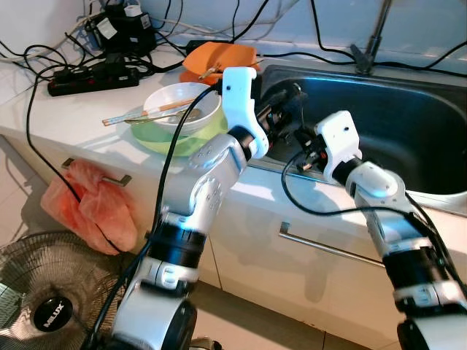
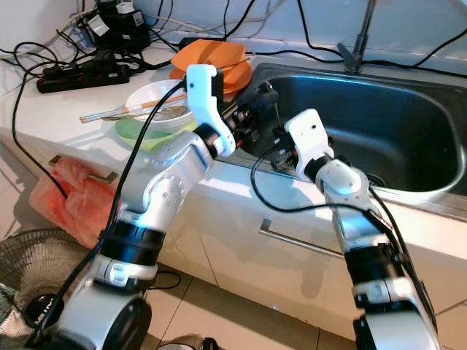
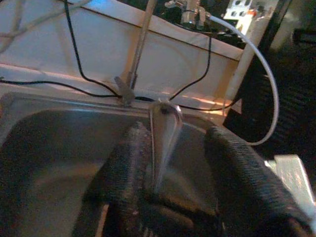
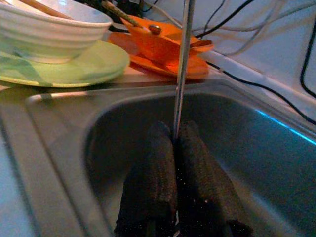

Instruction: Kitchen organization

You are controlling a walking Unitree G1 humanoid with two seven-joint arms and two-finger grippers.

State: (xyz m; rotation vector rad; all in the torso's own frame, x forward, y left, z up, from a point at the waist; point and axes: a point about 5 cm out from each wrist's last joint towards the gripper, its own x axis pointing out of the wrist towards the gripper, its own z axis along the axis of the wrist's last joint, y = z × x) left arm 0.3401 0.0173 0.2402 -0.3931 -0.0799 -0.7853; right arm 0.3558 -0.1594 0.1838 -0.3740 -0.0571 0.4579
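A: Over the sink's [image 1: 408,117] left rim, both grippers sit close together. L gripper [image 3: 170,163]?
B: Fingers spread, a metal spoon handle [image 3: 163,143] standing between them; it lies against one finger, the other's apart, so not clamped.
A: R gripper [image 4: 175,163]?
B: Pinched tight on a thin metal rod [image 4: 182,64] that sticks up past the fingertips.
A: Counter stuff?
B: White bowl [image 1: 182,106] w/ chopsticks [image 1: 149,113] on a green plate [image 1: 182,135], just left of the sink. Orange dish [image 1: 219,62] behind it. Power strip [image 1: 91,76] & cables at back. Pink cloth [image 1: 91,208] on the cabinet handle, fan [image 1: 51,299] on the floor.
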